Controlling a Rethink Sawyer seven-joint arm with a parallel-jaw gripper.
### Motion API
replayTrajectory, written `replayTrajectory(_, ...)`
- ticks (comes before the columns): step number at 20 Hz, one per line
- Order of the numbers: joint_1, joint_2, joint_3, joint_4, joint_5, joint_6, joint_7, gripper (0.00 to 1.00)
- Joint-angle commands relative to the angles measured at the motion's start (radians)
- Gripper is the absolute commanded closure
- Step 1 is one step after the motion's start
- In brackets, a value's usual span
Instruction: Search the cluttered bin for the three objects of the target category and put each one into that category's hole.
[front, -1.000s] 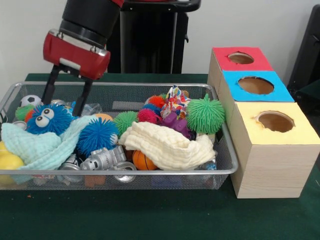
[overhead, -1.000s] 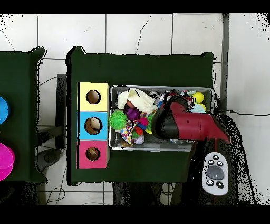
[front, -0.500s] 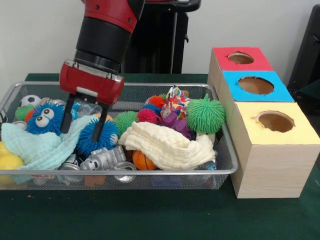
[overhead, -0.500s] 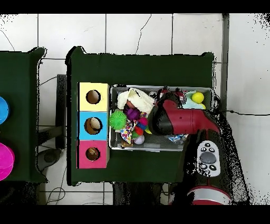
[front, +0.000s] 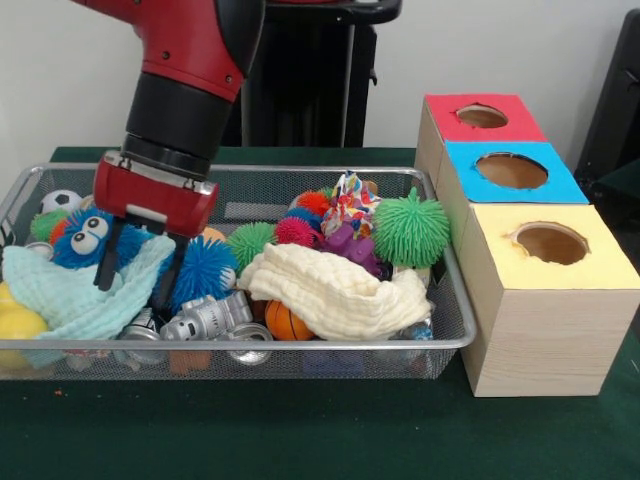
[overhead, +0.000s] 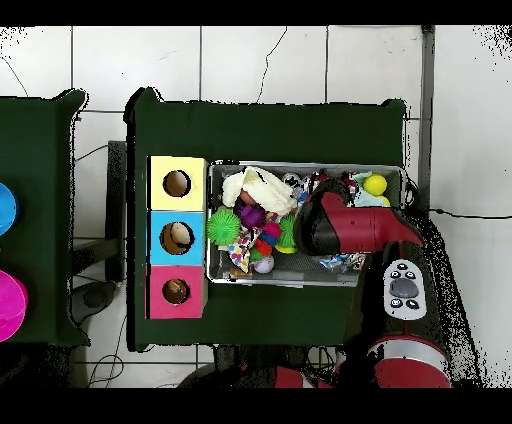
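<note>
A green-covered bench (front: 300, 440) carries a long wire-mesh bin (front: 300, 345) packed with toys, and, just beside its end, a row of three pale wooden boxes topped red, blue and yellow. The red and black arm (front: 190, 70) reaches down from above into the bin's other half, well apart from the boxes; seen from overhead, its bulk (overhead: 350, 225) covers much of that end of the bin (overhead: 215, 275). The gripper (front: 135, 272) hangs with its two dark fingers (front: 105, 255) spread apart, holding nothing, one fingertip down on a pale green cloth (front: 75, 295) beside a blue fuzzy ball with googly eyes (front: 92, 235), the other against a second blue spiky ball (front: 205, 272). A cream knitted cloth (front: 335, 290) lies heaped across the middle of the bin, with a small orange basketball (front: 285, 322) tucked under its near edge. A large green spiky ball (front: 410, 230) sits against the end nearest the boxes, beside a purple toy (front: 350, 245), a patterned toy (front: 350, 205) and smaller pink, red and green spiky balls. Silver toy robots (front: 205, 320) lie along the near wall, and a yellow ball (front: 18, 325) sits at the near left corner beside the green cloth. None of the plush animals can be picked out in the clutter. The round hole in the red top (front: 482, 116) belongs to the box farthest back; from overhead that hole (overhead: 176, 291) shows in the row's end box.
</note>
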Motion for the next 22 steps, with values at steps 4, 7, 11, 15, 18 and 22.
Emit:
replayTrajectory(4,-0.037,0.069,0.074,-0.049,-0.087,-0.026,0.002,0.0)
replayTrajectory(7,-0.07,0.081,0.102,-0.044,-0.092,0.054,-0.035,0.0)
replayTrajectory(11,-0.07,0.079,0.087,-0.02,-0.075,0.178,-0.075,0.0)
replayTrajectory(15,-0.025,0.082,0.029,-0.031,-0.061,0.234,-0.054,0.0)
replayTrajectory(18,-0.009,0.096,0.009,-0.059,-0.061,0.269,-0.05,0.0)
replayTrajectory(22,0.016,0.148,-0.013,-0.106,-0.049,0.358,-0.037,0.0)
